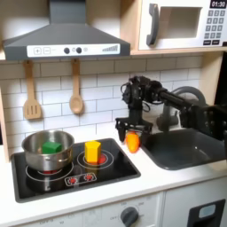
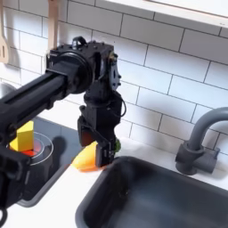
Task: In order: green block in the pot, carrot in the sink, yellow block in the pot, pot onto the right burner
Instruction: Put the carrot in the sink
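Note:
My gripper (image 1: 133, 136) (image 2: 96, 147) is open around the orange carrot (image 1: 133, 142) (image 2: 86, 158), which rests on the counter between the cooktop and the dark grey sink (image 1: 182, 149) (image 2: 151, 200). The silver pot (image 1: 49, 152) sits on the burner at the first exterior view's left, with the green block (image 1: 52, 146) inside it. On the other red burner ring (image 1: 103, 159) stands the yellow block (image 1: 91, 151) (image 2: 24, 139).
A grey arched faucet (image 2: 198, 142) (image 1: 190, 99) rises behind the sink. Two wooden utensils (image 1: 32, 91) hang on the tiled back wall. A range hood (image 1: 66, 37) and a microwave (image 1: 182, 25) are overhead.

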`<state>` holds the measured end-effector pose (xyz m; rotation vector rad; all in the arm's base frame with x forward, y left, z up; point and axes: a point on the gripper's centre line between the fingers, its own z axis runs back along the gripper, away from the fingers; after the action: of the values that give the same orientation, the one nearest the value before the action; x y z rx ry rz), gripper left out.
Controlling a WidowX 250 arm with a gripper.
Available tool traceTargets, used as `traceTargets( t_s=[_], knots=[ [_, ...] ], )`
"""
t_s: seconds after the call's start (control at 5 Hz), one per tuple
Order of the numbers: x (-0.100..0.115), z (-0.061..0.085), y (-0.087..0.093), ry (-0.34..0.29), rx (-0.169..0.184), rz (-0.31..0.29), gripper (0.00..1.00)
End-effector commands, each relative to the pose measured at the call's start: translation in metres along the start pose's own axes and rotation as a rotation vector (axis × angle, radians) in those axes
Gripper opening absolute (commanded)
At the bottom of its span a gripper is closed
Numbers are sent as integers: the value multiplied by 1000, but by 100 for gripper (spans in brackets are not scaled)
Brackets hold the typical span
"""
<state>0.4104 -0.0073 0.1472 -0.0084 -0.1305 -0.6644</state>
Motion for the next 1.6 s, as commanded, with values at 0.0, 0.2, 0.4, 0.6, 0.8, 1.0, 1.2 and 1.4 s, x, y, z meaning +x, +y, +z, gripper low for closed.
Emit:
traceTargets(
  t_s=[0.0, 0.2, 0.4, 0.6, 0.8, 1.0, 1.2, 1.4],
  knots=[
    [-3, -11, 2, 11, 25, 60, 100],
    [-3, -10, 5, 1, 29, 83, 100],
    [-2, -11, 6, -3, 28, 93, 100],
    [-1, -10, 7, -11, 37, 106, 83],
    [-5, -10, 6, -19, 17, 147, 0],
    [-9, -8, 5, -31, 17, 157, 0],
    [-19, -2, 4, -46, 6, 182, 0],
    [-25, 3, 1, -54, -15, 195, 0]
  ],
)
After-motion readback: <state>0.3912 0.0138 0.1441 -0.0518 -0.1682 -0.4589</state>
